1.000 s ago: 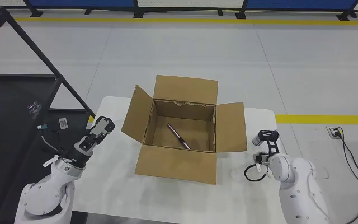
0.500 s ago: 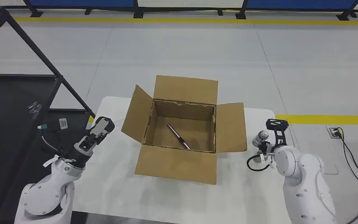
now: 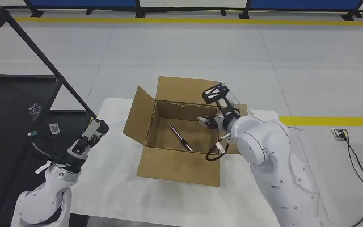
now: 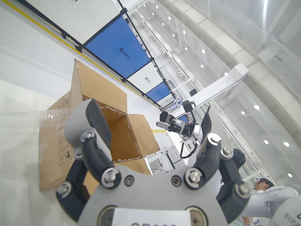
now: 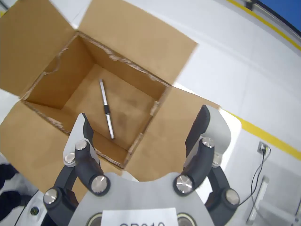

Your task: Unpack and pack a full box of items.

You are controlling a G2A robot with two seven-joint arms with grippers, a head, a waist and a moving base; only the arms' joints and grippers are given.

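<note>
My right gripper [image 5: 143, 114] hangs over the open box [image 5: 138, 36] — jaws apart, pen [image 5: 107, 109] on its floor — left gripper [image 4: 150, 111] likewise gaping.

You are looking at a white table [image 3: 116, 176] with rounded corners, its top plain and pale. An open cardboard box stands directly on it, set about midway across the width and pushed toward the far edge. All four of its flaps are spread: the near one spreads outward toward the near side, the left one angles up and outward, the right one lies out over the tabletop, and the far one stands up at the back. From the right wrist view you can see the table's rounded corner [image 5: 231, 121] just beyond that right flap.
</note>
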